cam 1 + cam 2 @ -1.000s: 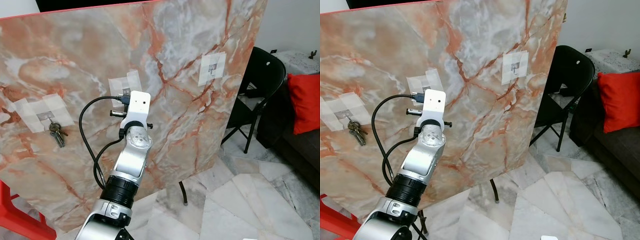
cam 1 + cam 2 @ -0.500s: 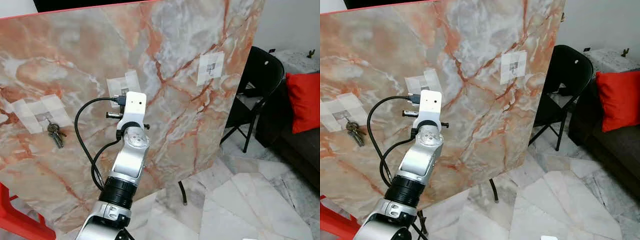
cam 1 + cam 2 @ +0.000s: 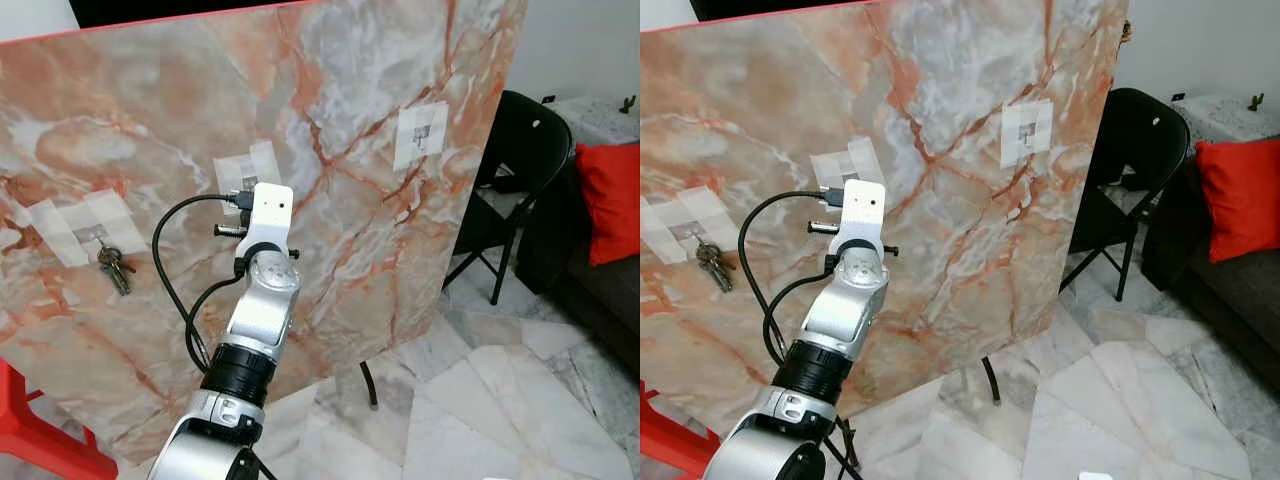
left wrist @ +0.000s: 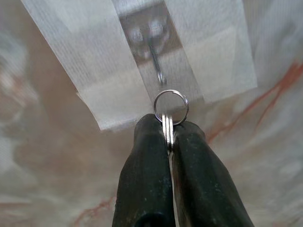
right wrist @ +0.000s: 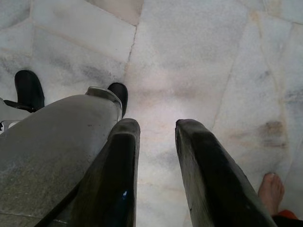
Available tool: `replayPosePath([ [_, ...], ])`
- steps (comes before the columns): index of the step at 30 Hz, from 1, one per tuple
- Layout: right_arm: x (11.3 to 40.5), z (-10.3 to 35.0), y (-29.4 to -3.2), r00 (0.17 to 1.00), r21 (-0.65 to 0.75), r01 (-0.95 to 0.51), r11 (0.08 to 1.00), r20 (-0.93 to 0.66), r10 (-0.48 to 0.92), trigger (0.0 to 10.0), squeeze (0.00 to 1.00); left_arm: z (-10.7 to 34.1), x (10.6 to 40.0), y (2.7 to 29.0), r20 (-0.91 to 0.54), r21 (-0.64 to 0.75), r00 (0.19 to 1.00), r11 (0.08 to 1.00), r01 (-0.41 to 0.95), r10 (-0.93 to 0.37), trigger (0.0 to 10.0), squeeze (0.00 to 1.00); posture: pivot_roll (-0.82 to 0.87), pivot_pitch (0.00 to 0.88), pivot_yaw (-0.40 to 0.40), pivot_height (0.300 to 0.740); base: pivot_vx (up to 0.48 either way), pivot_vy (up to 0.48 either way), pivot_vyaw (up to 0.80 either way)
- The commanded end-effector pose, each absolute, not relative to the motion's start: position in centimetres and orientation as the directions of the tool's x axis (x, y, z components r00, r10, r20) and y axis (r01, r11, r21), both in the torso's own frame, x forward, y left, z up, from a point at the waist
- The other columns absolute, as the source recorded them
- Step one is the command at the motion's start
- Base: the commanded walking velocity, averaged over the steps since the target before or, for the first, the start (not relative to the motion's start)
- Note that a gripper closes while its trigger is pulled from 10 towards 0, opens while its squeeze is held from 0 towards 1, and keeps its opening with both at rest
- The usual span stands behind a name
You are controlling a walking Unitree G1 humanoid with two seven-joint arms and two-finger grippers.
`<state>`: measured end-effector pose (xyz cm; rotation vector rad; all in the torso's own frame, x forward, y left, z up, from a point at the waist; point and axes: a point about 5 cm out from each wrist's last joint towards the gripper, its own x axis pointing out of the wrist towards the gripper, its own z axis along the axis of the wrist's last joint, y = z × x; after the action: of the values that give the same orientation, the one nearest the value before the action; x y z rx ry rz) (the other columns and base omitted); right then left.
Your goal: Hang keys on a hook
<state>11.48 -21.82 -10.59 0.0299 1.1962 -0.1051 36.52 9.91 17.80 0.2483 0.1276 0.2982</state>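
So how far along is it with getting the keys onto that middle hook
Done: one bunch of keys hangs on the left hook. In hand: the left end effector is shut on a key ring, held right at the tip of the middle hook. Left: slipping the ring over the hook and letting go. The right end effector hangs idle, open.

We faced a large pink-and-orange marble-patterned board (image 3: 360, 130) standing upright, tilted across the room. To its right stood a black folding chair (image 3: 515, 180), and beyond that a dark sofa (image 3: 595, 300) with a red cushion (image 3: 610, 200). The floor was pale marble slabs (image 3: 500, 410); the wall behind was white (image 3: 585, 45).
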Motion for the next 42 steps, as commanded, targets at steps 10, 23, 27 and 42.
replayPosePath([
  [10,11.3,-10.6,-21.9,0.356,-0.031,0.117,0.993,-0.932,-0.071,10.0,0.0,18.0,37.2,11.1,-0.109,0.242,0.93,0.917,-0.318,0.351,10.0,0.0,0.1,0.0,0.007,0.74,0.0,0.0,0.0],
  [23,11.5,-10.5,-22.0,0.373,-0.039,0.12,0.992,-0.924,-0.082,10.0,0.0,14.2,32.3,10.5,-0.171,0.339,0.981,0.94,-0.03,0.093,10.0,0.0,0.1,0.0,-0.009,0.74,0.0,0.0,0.0],
  [27,11.6,-10.5,-22.2,0.376,-0.047,0.111,0.993,-0.923,-0.086,10.0,0.0,13.2,30.4,10.2,-0.215,0.33,0.975,0.935,0.128,-0.058,10.0,0.0,0.11,0.0,-0.019,0.74,0.0,0.0,0.0],
  [42,12.7,-9.9,-22.4,0.491,-0.087,0.085,0.993,-0.863,-0.118,10.0,0.0,13.1,25.8,4.5,-0.163,0.255,0.66,0.615,0.746,-0.733,10.0,0.0,0.07,0.0,-0.005,0.74,0.0,0.0,0.0],
])
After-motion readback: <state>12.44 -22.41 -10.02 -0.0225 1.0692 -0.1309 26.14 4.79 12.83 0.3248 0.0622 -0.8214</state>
